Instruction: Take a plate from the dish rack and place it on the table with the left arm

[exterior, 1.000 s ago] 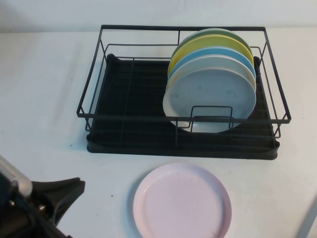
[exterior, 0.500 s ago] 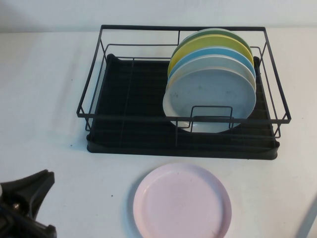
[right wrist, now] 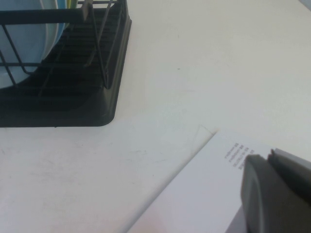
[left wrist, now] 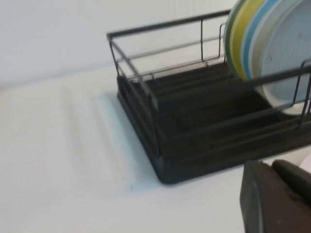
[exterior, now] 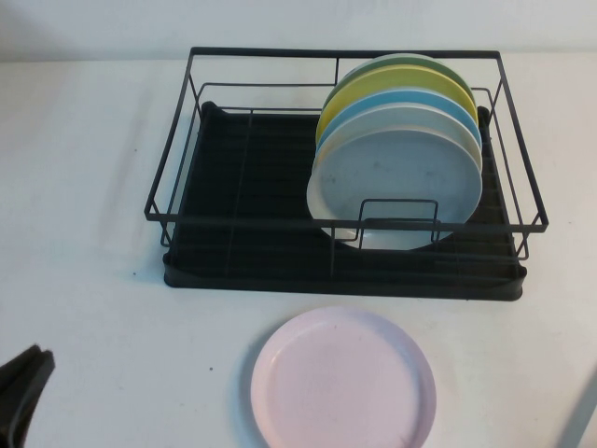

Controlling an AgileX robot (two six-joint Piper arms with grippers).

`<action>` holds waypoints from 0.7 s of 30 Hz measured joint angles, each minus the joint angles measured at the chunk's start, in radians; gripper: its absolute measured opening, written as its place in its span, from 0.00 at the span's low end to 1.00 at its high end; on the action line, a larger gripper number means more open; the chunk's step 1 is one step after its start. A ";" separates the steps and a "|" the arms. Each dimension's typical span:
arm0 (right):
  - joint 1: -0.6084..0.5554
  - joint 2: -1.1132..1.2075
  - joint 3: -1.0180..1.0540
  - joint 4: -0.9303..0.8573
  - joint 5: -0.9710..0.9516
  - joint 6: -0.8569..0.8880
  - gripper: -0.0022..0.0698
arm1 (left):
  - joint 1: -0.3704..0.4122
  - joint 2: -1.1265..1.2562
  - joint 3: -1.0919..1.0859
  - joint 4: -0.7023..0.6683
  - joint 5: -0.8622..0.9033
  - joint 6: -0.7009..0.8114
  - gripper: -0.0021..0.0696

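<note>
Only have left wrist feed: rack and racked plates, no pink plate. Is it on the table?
Observer: Yes. The plate lies flat on the table, in front of the rack, not touching it.
Operator: Left tool?
Observer: The left tool is low at the high view's near left edge, well apart from the plate.
Operator: Right tool?
Observer: The right tool hangs over a printed sheet on the rack's right side.
</note>
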 joint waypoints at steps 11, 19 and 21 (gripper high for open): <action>0.000 0.000 0.000 0.000 0.000 0.000 0.00 | 0.004 -0.189 0.106 0.760 0.151 -0.940 0.03; 0.000 0.000 0.000 0.000 0.000 0.000 0.00 | 0.102 -0.252 0.171 0.698 0.147 -0.929 0.03; 0.000 0.000 0.000 0.000 0.000 0.000 0.00 | 0.119 -0.252 0.171 0.698 0.173 -0.923 0.03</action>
